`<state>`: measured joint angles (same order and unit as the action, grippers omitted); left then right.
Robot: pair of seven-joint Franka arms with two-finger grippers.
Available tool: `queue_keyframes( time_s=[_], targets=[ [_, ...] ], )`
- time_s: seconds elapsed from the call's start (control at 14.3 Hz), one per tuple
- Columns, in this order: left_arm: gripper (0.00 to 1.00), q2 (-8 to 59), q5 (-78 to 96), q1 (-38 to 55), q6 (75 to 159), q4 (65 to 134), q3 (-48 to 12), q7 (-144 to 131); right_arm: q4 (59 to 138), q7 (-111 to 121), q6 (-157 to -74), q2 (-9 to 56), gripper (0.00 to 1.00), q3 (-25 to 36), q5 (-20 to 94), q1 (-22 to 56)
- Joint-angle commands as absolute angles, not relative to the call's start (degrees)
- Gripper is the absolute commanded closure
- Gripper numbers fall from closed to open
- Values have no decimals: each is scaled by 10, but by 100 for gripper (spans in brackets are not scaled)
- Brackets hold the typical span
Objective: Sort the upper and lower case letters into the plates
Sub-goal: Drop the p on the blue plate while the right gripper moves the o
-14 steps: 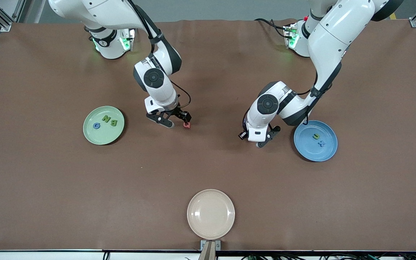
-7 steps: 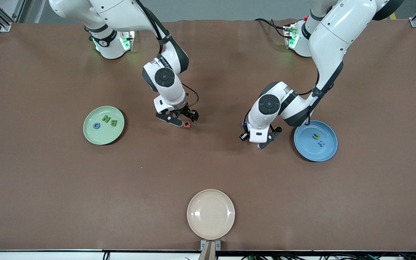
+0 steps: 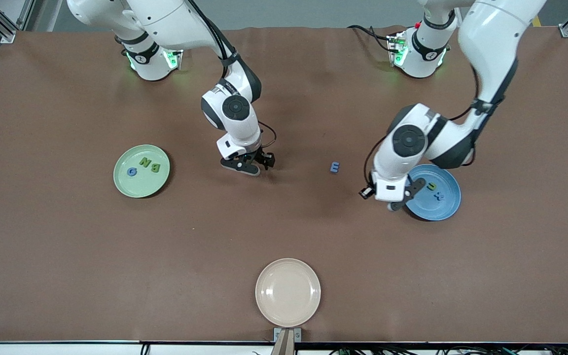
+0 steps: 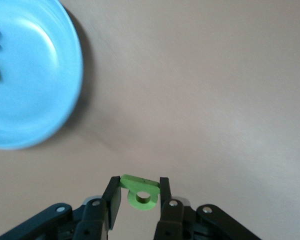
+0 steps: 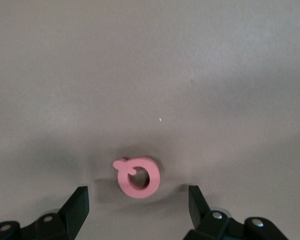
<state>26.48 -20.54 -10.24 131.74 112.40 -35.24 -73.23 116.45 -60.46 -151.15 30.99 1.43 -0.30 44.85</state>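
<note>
While the brown matte table (image 3: 67,256) bears three round shallow plates, the pale green plate (image 3: 125,186) holds green B (image 3: 156,167), green N (image 3: 144,161) and blue G (image 3: 131,171); the blue plate (image 3: 444,204) holds two letters, and a cream plate (image 3: 288,292) lies nearest the front camera. Right gripper (image 5: 137,202), fingers spread wide, straddles the flat pink ring-shaped Q (image 5: 137,176) lying on the table. Left gripper (image 4: 139,197), over bare table beside the blue plate, pinches a green lowercase a (image 4: 140,192). Blue E (image 3: 335,167) lies on the table between the grippers.
</note>
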Motion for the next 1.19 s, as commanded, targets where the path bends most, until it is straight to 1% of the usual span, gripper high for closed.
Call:
queue_keyframes(
  time_s=[0.0, 0.14, 0.21, 0.42, 0.56, 0.63, 0.7, 0.84, 0.98, 1.12],
  targets=[
    [78, 236, -217, -211, 1318, 1185, -406, -647, 1146, -613, -1506, 324, 14, 17, -22, 454],
    [78, 223, -217, -251, 1319, 1214, -408, -584, 1145, -613, -1506, 328, 15, 17, -25, 454],
    [78, 222, -218, -271, 1320, 1224, -408, -561, 1145, -613, -1506, 330, 18, 17, -36, 454],
    [78, 229, -247, -315, 1345, 1250, -407, -514, 1145, -612, -1504, 333, 29, 18, -47, 454],
    [78, 246, -268, -325, 1360, 1254, -407, -514, 1144, -612, -1504, 333, 39, 18, -47, 454],
    [78, 253, -275, -326, 1361, 1255, -406, -514, 1143, -610, -1504, 333, 46, 18, -47, 453],
    [77, 259, -288, -327, 1363, 1256, -406, -515, 1143, -609, -1503, 333, 49, 18, -49, 452],
    [77, 270, -295, -327, 1367, 1260, -404, -518, 1143, -608, -1503, 332, 51, 18, -60, 447],
    [76, 279, -296, -327, 1370, 1261, -403, -524, 1143, -607, -1501, 332, 67, 18, -63, 444],
    [75, 281, -296, -327, 1370, 1263, -403, -524, 1143, -606, -1501, 332, 90, 18, -63, 436]
  ],
)
